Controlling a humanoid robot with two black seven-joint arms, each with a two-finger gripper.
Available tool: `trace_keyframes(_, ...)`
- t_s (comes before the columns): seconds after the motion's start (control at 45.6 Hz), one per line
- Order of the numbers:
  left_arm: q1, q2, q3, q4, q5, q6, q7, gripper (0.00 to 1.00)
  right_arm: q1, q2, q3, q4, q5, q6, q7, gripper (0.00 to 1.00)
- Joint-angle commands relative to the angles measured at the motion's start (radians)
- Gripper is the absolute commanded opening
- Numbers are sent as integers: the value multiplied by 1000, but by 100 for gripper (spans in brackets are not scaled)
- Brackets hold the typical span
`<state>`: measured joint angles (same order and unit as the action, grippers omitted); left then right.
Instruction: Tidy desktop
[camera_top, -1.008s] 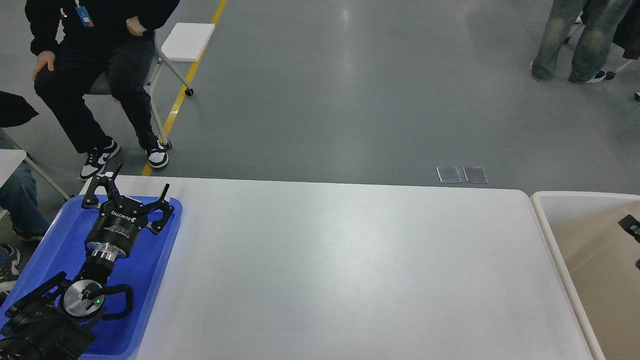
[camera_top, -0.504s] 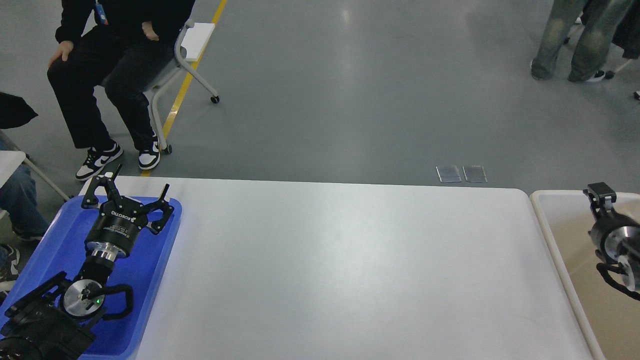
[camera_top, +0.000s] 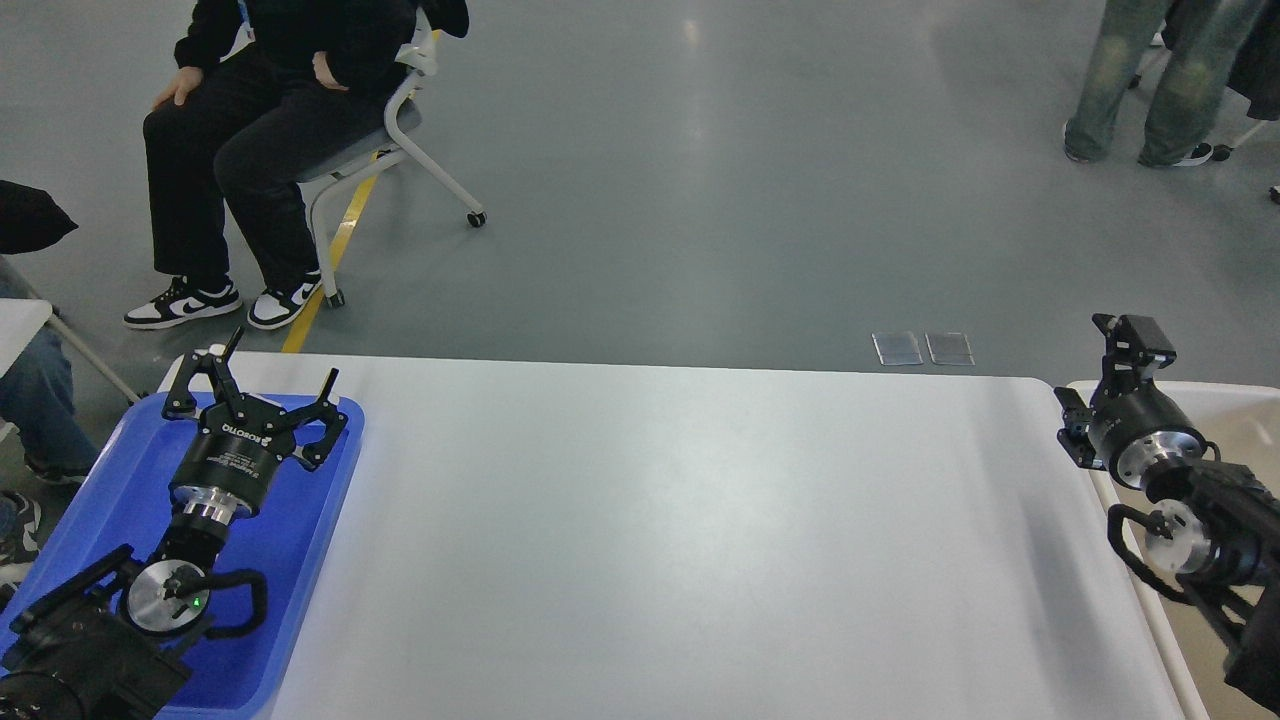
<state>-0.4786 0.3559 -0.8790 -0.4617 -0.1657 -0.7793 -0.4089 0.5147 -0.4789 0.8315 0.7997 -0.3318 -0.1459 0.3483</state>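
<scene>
The desktop (camera_top: 650, 520) is a wide white tabletop with rounded corners, and nothing loose shows on it. My left gripper (camera_top: 285, 355) is open and empty, hovering over the far end of a blue tray (camera_top: 295, 540) at the desktop's left edge. My right gripper (camera_top: 1084, 372) is open and empty. It hangs over the desktop's far right corner, beside the rim of a beige bin (camera_top: 1240, 392).
A seated person (camera_top: 250, 140) on a wheeled chair (camera_top: 400, 150) is beyond the table's far left. Another person's legs (camera_top: 1140, 80) stand at the far right. A small white table corner (camera_top: 20, 320) and a knee show at the left edge.
My right arm has come in from the right, risen over the bin and moved left to the desktop's right corner. The seated person has rolled to the right. My left arm has not moved.
</scene>
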Motion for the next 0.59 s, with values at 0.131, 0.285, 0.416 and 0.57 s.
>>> trace_keyframes(0.131, 0, 0, 0, 0, 0, 0, -1, 99, -129, 117, 51, 170, 62, -1, 236, 100)
trace_keyframes(0.285, 0, 0, 0, 0, 0, 0, -1, 99, -200, 137, 37, 233, 62, 5, 308, 100)
trace_keyframes(0.416, 0, 0, 0, 0, 0, 0, -1, 99, -199, 177, 3, 248, 62, 5, 316, 100)
trace_keyframes(0.57, 0, 0, 0, 0, 0, 0, -1, 99, -196, 232, 4, 248, 62, -8, 316, 100)
